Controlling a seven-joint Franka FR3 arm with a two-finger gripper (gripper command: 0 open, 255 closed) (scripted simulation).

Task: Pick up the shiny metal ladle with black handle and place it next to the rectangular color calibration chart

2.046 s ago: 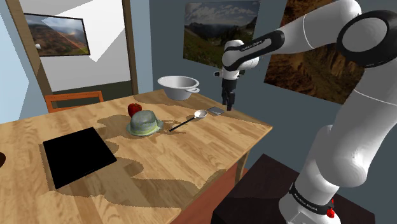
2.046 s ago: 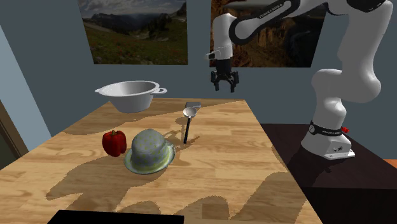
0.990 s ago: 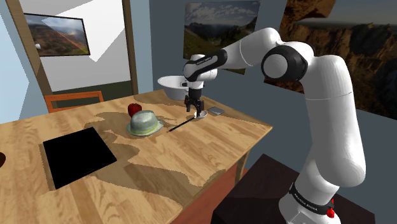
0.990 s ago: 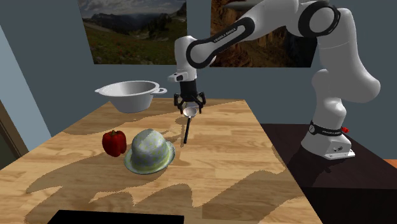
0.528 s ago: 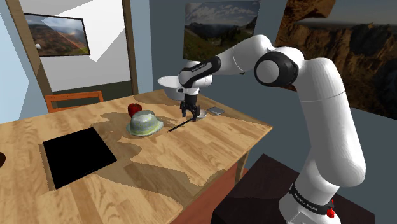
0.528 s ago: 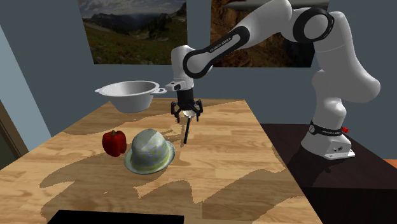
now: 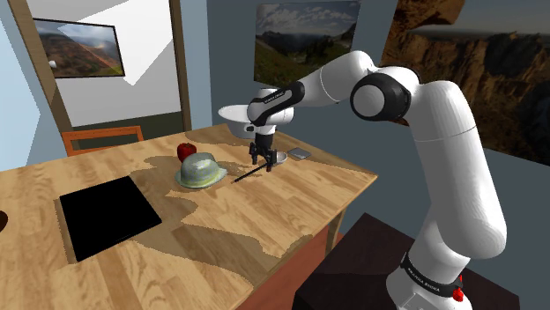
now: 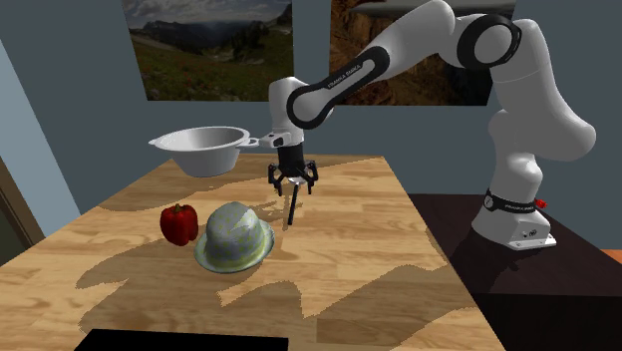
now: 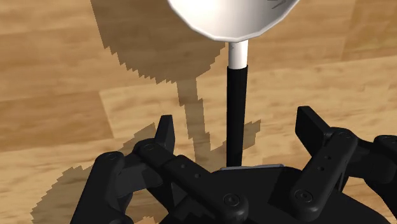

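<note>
One ladle (image 9: 234, 95), pale in the bowl and black in the handle, lies flat on the wooden table (image 7: 264, 220), near the edge that runs along the blue-grey wall. The gripper (image 9: 238, 127) hangs low over the handle, close to the bowl. Its two fingers (image 9: 167, 132) are spread wide, one on each side of the handle, and neither touches it. A small grey card (image 7: 301, 152) lies just past the bowl, toward that same edge. Near the handle's tip sits a greenish hat (image 8: 235, 236), with a red pepper (image 8: 179, 223) just beside it. A white pot (image 8: 204, 150) stands at the wall-side edge. A black mat (image 7: 107, 214) lies well apart, toward the table's other end.
</note>
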